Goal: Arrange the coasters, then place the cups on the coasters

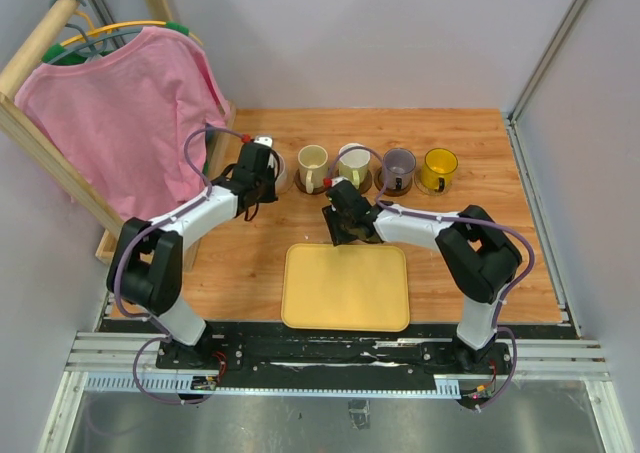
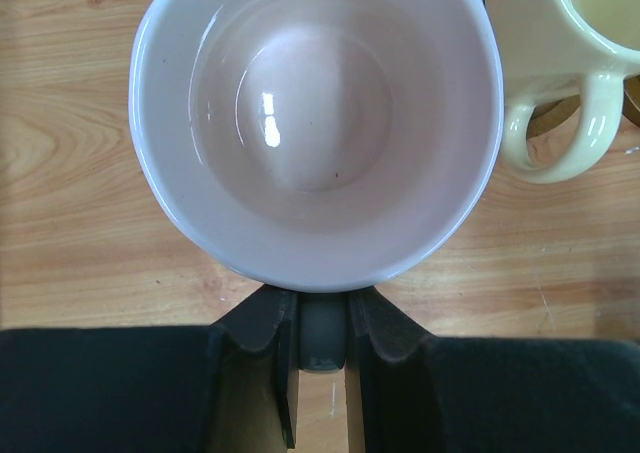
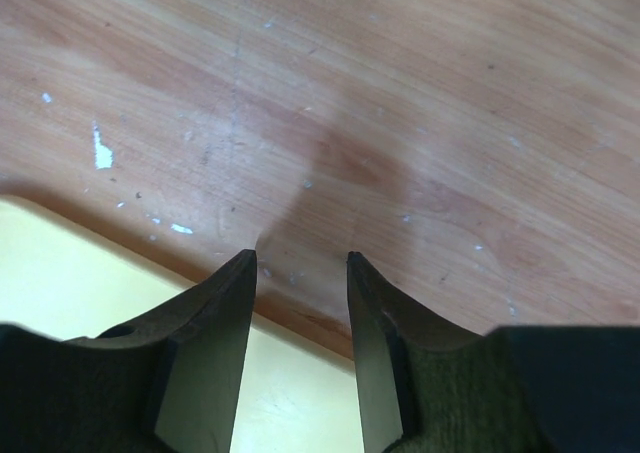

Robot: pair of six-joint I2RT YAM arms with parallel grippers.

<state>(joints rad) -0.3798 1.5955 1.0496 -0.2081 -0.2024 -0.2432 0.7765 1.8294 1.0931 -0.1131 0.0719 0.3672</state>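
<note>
The pink cup (image 2: 318, 123) fills the left wrist view from above. Its handle (image 2: 323, 333) sits between the fingers of my left gripper (image 2: 323, 303), which is shut on it. From above, that gripper (image 1: 270, 178) hides most of this cup at the left end of the row. To its right stand the pale yellow cup (image 1: 312, 163), the whitish-green cup (image 1: 352, 161), the purple-grey cup (image 1: 399, 165) and the amber cup (image 1: 439, 168). Dark brown coasters (image 1: 398, 187) show under some of them. My right gripper (image 1: 338, 235) is open and holds nothing, at the far edge of the yellow tray (image 1: 345, 288).
A pink shirt (image 1: 120, 113) hangs on a wooden rack at the table's left side. Grey walls close off the back and the right. The right wrist view shows bare wood beyond the fingertips and the yellow tray (image 3: 60, 263) below them.
</note>
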